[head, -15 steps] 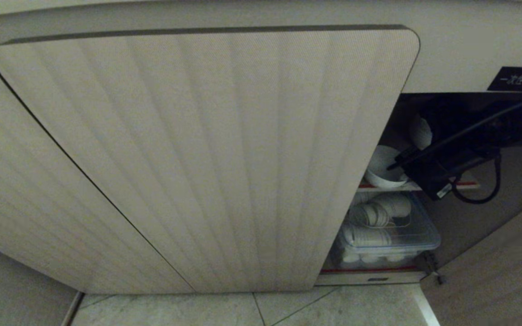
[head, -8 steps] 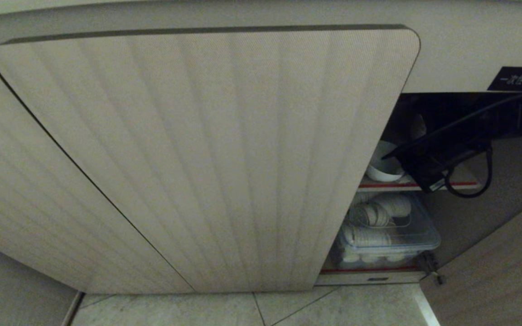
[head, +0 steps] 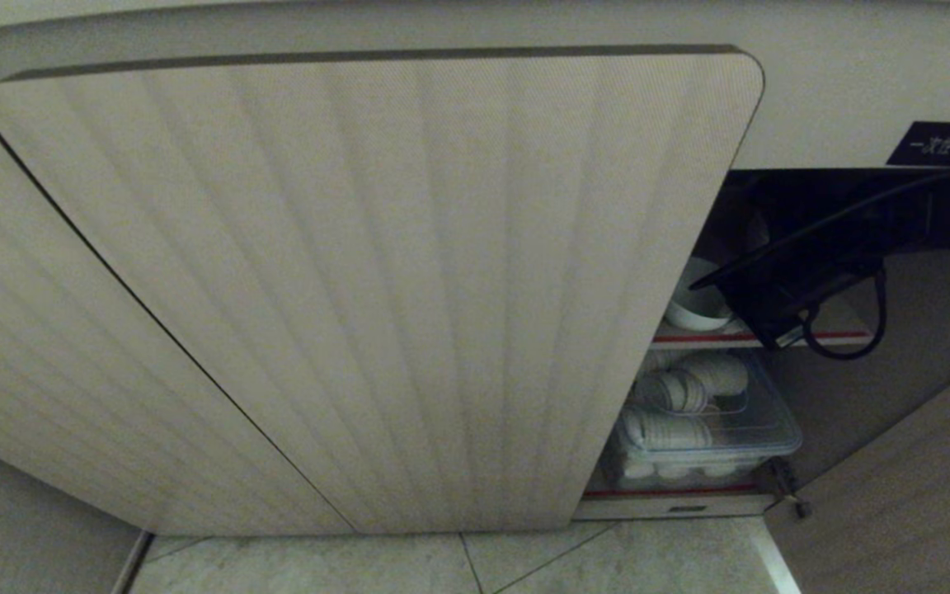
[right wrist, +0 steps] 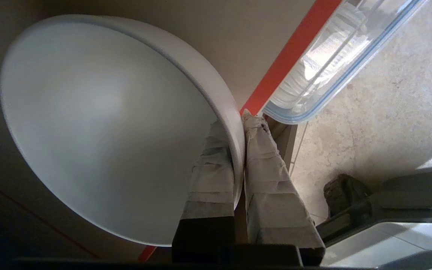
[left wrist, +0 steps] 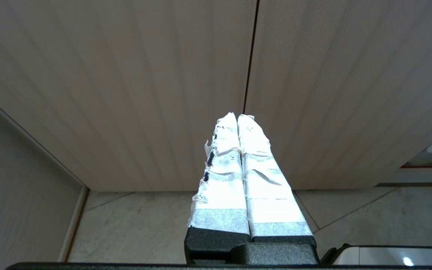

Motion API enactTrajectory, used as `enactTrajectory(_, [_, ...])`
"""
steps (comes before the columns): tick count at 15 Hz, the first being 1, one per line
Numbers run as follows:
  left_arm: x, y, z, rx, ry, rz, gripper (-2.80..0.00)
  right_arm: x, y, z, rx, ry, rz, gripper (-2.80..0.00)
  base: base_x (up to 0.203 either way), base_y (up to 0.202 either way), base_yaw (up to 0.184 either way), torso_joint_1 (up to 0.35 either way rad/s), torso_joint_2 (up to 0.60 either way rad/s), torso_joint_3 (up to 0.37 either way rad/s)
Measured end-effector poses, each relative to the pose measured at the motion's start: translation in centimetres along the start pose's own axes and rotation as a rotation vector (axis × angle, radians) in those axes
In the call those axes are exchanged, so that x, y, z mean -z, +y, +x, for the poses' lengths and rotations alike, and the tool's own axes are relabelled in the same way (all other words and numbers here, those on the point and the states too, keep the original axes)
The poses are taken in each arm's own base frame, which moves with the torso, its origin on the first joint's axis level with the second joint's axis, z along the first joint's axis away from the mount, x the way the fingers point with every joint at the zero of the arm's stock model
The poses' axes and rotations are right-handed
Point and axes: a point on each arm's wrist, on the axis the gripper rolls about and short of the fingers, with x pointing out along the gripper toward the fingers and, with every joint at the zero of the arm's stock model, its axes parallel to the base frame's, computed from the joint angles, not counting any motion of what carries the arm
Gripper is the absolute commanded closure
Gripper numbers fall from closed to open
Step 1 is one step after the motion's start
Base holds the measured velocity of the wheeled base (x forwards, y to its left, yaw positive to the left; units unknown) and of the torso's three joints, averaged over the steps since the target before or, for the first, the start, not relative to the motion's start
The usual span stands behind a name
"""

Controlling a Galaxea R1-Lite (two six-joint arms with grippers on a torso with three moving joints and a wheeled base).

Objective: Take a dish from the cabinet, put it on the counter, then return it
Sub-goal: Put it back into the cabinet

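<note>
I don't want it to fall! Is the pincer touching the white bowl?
Touching. The right wrist view shows the right pincer clamped on the bowl rim, one finger each side.

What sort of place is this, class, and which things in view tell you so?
Probably a kitchen or canteen storage area: a low cabinet with ribbed beige doors, a white bowl held over its inner shelf, and a clear lidded container of stacked white dishes below, above a tiled floor.

Smooth ceramic, ribbed doors

Matt white bowl (right wrist: 99,127); ribbed beige cabinet door (head: 376,280); clear glossy plastic bin (head: 706,429); mottled stone-like floor tiles (right wrist: 381,112).
</note>
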Motion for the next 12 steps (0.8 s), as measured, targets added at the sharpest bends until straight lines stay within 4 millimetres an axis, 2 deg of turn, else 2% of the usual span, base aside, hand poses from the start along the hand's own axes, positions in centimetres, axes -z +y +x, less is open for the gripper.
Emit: enactTrajectory(12, [0.00,0.00,0.00,0.000,0.000,0.000,0.00,-0.34,0.58,0.36,-0.004,-0.034,0.029,0.00,0.000,0.000,0.000,0.000,0.00,0.000])
